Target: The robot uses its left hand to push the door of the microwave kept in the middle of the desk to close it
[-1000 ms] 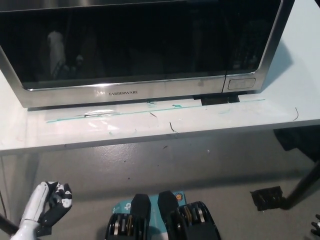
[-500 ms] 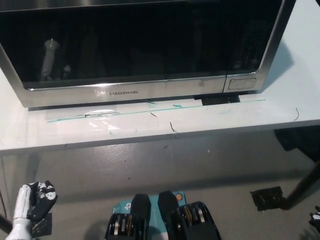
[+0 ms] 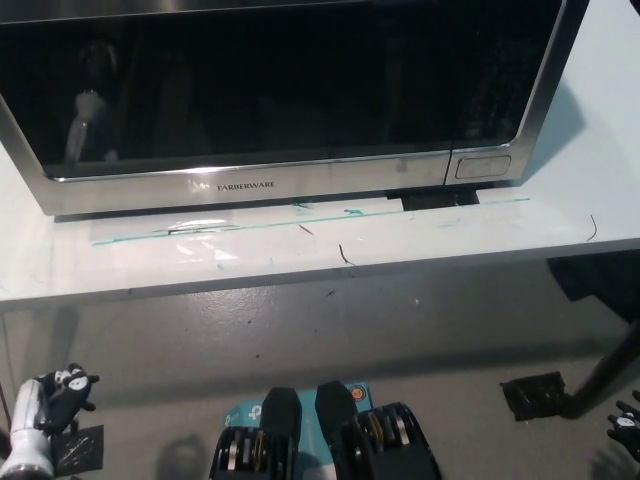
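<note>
The silver microwave (image 3: 250, 185) stands on the white desk (image 3: 300, 250) and fills the top of the head view. Its dark glass door (image 3: 270, 90) lies flush with the front, shut. A release button (image 3: 483, 166) sits at its lower right. My white left hand (image 3: 50, 400) hangs low at the bottom left corner, below the desk edge and far from the door, fingers loosely apart and holding nothing. Only a sliver of my black right hand (image 3: 625, 428) shows at the bottom right edge.
A thin green tape line (image 3: 300, 222) runs along the desk in front of the microwave. On the grey floor lie a small black object (image 3: 535, 395) and a dark slanted leg (image 3: 610, 375) at the right.
My left hand has dropped down and to the left, toward the picture's corner. Its pale reflection in the door glass has slid left. The microwave has not moved.
</note>
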### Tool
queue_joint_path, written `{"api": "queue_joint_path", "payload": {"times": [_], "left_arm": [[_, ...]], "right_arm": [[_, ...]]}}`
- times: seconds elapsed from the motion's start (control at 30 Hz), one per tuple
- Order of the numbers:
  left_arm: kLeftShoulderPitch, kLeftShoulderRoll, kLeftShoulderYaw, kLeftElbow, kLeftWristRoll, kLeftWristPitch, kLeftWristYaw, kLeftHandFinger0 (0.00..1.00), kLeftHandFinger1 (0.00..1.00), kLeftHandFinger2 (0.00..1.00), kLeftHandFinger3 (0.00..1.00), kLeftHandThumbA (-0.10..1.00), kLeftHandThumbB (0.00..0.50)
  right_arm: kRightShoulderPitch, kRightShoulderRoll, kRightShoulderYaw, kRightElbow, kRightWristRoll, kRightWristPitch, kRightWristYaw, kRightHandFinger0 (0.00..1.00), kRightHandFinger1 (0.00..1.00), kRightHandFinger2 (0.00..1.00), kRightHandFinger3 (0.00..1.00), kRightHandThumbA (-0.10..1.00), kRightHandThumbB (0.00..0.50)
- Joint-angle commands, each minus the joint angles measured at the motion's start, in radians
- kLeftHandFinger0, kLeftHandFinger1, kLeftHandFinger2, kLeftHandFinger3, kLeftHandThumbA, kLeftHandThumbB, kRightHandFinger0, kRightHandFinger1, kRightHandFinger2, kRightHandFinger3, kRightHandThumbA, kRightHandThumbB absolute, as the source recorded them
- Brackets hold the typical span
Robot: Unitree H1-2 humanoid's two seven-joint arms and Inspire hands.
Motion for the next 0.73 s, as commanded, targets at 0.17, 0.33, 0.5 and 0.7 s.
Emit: {"api": "queue_joint_path", "payload": {"times": [0.17,0.33,0.5,0.7], "left_arm": [[-0.058,0.024,0.049,-0.024,-0.175,0.288,-0.081,0.19,0.33,0.59,0.69,0.42,0.03],[-0.063,0.027,0.049,-0.023,-0.195,0.328,-0.088,0.25,0.34,0.62,0.74,0.33,0.003],[-0.056,0.028,0.041,-0.04,-0.198,0.35,-0.081,0.24,0.35,0.6,0.73,0.36,0.002],[-0.053,0.035,0.031,-0.039,-0.198,0.353,-0.087,0.22,0.39,0.75,0.92,0.39,0.004]], "right_arm": [[-0.022,-0.027,0.002,0.004,-0.005,-0.045,0.003,0.56,0.57,0.64,0.79,0.12,0.065],[-0.02,-0.024,-0.002,-0.001,-0.001,-0.044,0.002,0.56,0.58,0.65,0.82,0.12,0.056],[-0.017,-0.025,0.003,-0.004,-0.004,-0.043,0.008,0.61,0.62,0.69,0.84,0.11,0.043],[-0.021,-0.025,0.002,0.001,-0.005,-0.048,0.001,0.65,0.65,0.72,0.81,0.13,0.07]]}}
